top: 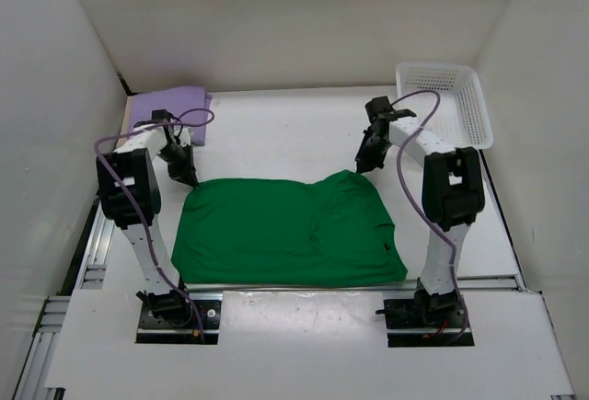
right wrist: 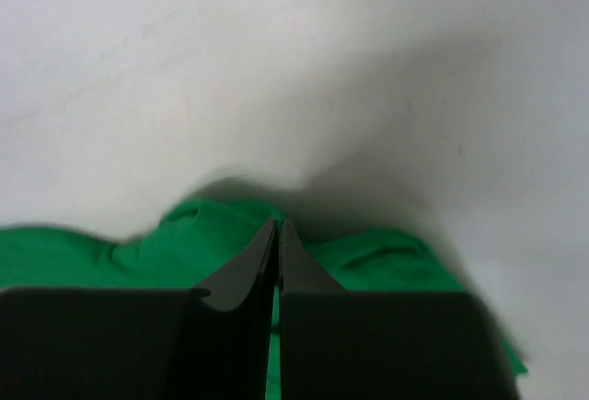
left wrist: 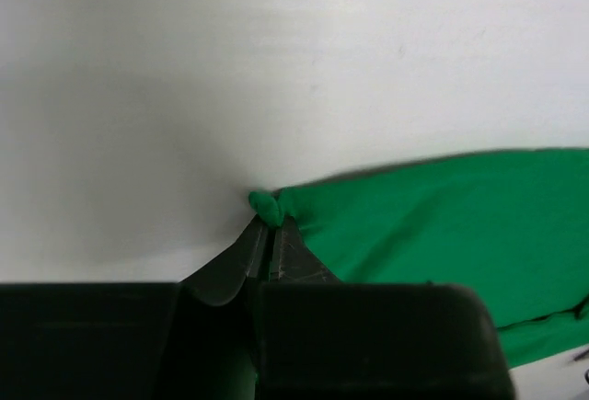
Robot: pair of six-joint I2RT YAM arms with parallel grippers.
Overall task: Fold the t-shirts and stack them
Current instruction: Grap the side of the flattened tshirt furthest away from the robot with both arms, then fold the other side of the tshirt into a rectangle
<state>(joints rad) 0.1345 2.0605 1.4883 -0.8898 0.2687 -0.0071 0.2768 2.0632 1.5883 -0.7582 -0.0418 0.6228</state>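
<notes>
A bright green t-shirt (top: 285, 230) lies spread flat on the white table between the two arms. My left gripper (top: 189, 180) is shut on its far left corner; in the left wrist view a nub of the green t-shirt (left wrist: 265, 205) pokes out past the closed tips (left wrist: 271, 227). My right gripper (top: 361, 166) is shut on the far right edge, where the cloth rises in a small peak; in the right wrist view the green t-shirt (right wrist: 184, 244) bunches round the closed tips (right wrist: 278, 226). A light purple t-shirt (top: 168, 103) lies folded at the far left.
A white lattice basket (top: 444, 101) stands at the far right corner, behind the right arm. White walls close in the table on three sides. Purple cables loop off both arms.
</notes>
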